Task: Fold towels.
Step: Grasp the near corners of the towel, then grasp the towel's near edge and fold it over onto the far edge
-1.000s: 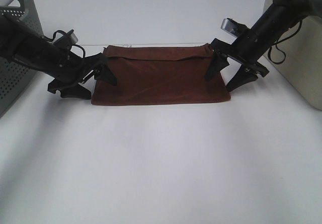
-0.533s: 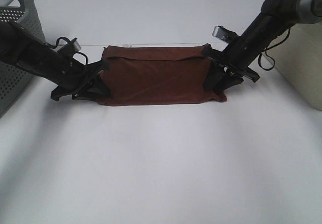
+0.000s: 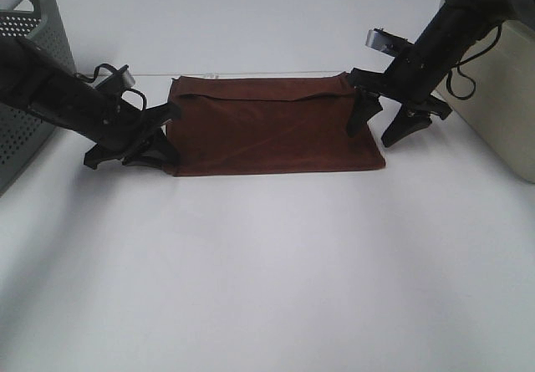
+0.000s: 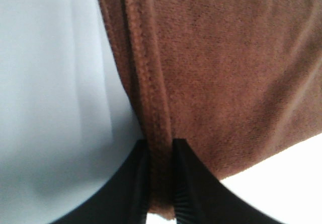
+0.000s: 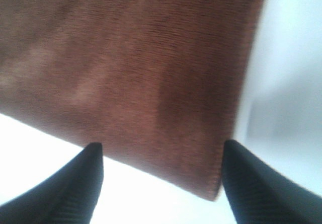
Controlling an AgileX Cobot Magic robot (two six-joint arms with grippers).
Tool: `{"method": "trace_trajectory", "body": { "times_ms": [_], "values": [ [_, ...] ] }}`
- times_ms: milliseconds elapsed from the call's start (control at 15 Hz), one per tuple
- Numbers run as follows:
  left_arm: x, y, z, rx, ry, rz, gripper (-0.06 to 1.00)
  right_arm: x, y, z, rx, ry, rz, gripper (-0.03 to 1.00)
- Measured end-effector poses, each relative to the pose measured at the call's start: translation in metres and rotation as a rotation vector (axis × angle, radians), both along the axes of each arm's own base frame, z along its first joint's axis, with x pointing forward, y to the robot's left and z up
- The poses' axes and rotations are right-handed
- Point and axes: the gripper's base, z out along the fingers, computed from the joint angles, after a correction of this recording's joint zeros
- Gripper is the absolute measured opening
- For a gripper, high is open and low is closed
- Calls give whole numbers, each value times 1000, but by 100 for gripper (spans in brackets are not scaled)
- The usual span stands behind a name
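A dark reddish-brown towel (image 3: 272, 125) lies folded into a wide rectangle at the back middle of the white table. My left gripper (image 3: 155, 142) is at the towel's near-left corner. In the left wrist view the left gripper (image 4: 160, 151) is shut on the hem of the towel (image 4: 226, 73), which is pinched between its two black fingers. My right gripper (image 3: 374, 134) hovers over the towel's right edge with its jaws wide apart. In the right wrist view the right gripper (image 5: 161, 148) straddles the corner of the towel (image 5: 126, 58) and holds nothing.
A grey perforated basket (image 3: 25, 71) stands at the far left behind the left arm. A beige box (image 3: 501, 96) stands at the far right behind the right arm. Bare white table (image 3: 267, 272) stretches in front of the towel.
The left gripper went from open to shut on the towel's left edge. The right gripper narrowed at the right edge, then spread wide again and drew slightly back.
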Motion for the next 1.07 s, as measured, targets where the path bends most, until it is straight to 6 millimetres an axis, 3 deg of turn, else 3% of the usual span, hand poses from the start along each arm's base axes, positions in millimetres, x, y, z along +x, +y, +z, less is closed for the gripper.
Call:
{"method": "trace_trajectory", "body": {
  "times_ms": [133, 533, 667, 733, 867, 933, 1067],
  "values": [
    [0, 0, -1, 6, 1, -5, 2, 0, -7, -3, -60, 6, -5, 65],
    [-1, 0, -1, 5, 5, -11, 1, 1, 1, -21, 28, 41, -18, 60],
    [-1, 0, -1, 5, 6, -12, 1, 1, 7, -23, 31, 35, -12, 47],
    [-1, 0, -2, 7, 7, -17, 1, 1, 7, -26, 33, 42, -12, 30],
    [-2, 1, 1, 24, 1, -40, 1, 1, 7, -30, 30, 51, -15, 6],
    [-3, 1, 4, 38, -9, -56, 1, 1, 6, -31, 29, 51, -19, 0],
    [-4, 2, 14, 53, -21, -85, 1, 1, 6, -31, 29, 50, -21, 0]
  ]
}}
